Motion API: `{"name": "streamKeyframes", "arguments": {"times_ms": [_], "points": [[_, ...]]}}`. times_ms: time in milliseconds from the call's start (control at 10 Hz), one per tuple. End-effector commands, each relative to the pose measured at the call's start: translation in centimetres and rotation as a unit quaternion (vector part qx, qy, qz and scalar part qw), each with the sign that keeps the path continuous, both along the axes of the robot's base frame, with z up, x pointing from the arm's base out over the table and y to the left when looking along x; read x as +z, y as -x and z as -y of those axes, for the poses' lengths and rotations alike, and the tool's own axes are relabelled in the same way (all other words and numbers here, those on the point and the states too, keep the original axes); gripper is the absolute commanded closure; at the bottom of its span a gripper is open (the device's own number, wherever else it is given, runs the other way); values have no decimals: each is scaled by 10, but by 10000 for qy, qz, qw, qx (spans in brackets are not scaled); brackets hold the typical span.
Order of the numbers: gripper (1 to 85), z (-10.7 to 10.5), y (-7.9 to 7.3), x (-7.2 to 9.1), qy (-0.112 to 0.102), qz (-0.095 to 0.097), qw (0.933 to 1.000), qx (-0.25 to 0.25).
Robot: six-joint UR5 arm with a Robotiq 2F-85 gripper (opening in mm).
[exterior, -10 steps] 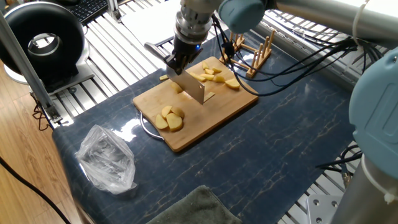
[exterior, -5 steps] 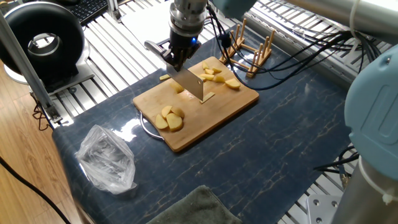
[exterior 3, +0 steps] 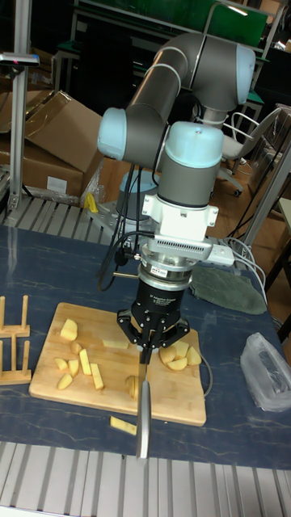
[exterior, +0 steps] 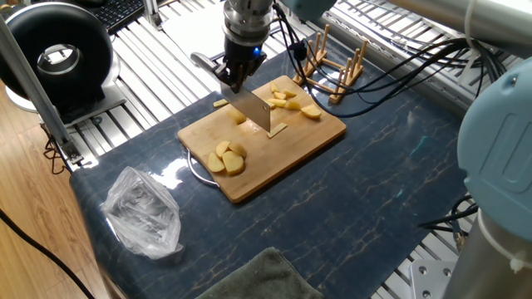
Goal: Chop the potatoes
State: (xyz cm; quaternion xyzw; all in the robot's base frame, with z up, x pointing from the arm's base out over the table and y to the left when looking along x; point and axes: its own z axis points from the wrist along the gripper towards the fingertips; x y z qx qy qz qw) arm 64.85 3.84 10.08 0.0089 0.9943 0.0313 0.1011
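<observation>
The black two-finger gripper clamped a steel-bladed knife above the rectangular bamboo board, where peeled pale-yellow potato pieces lay scattered; one stick rested off-board.

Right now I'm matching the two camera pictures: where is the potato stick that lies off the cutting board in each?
Fixed view: potato stick on the blue mat, just past the board's far left edge, below the gripper.
Tall fixed view: it lies on the mat in front of the board's near edge, left of the knife blade.
Shared landmark: the cutting board.
</observation>
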Motion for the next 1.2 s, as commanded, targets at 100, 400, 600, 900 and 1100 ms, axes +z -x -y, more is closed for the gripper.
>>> {"name": "streamKeyframes", "arguments": {"times_ms": [100,400,600,900,1100], "points": [[847,-2,-1,-5,-72,75,9999,35],[847,-3,0,-8,-92,89,9999,12],[847,-1,-1,-10,-83,120,9999,17],[847,-2,-2,-12,-107,127,9999,9],[847,-1,-1,-12,-101,127,9999,2]]}}
